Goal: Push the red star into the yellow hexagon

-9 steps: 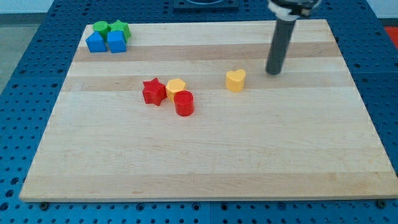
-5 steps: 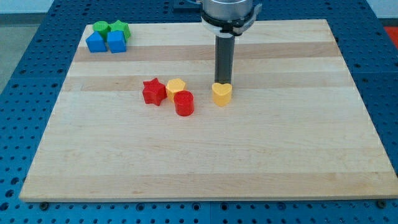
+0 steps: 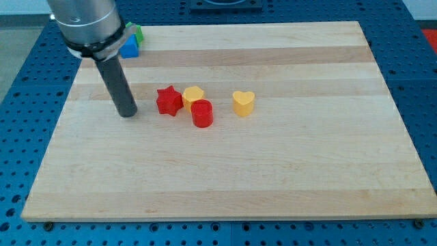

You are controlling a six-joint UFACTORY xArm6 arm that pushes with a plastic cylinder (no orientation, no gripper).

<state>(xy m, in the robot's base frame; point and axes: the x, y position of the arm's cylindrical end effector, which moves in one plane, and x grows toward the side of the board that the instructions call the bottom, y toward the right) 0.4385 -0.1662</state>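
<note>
Red star [image 3: 168, 100] left of centre in the frame, its right side touching or all but touching the yellow hexagon [image 3: 194, 96]. Tip [image 3: 127, 113] down on the wooden board [image 3: 307, 171], just left of the star and a touch lower in the frame, a sliver of bare wood between them. So: tip, star, hexagon, nearly one line running left to right, which looks like the ideal side for a rightward shove. Rod near upright, leaning slightly toward the upper left, its grey housing covering most of the blue and green blocks [image 3: 131, 41] in the upper-left corner. No jaws on this rig, just the bare rod end, nothing held. Red cylinder [image 3: 202, 113] tucked against the hexagon's lower right, likely to get nudged. Yellow heart [image 3: 243, 102] well clear, right of centre.
</note>
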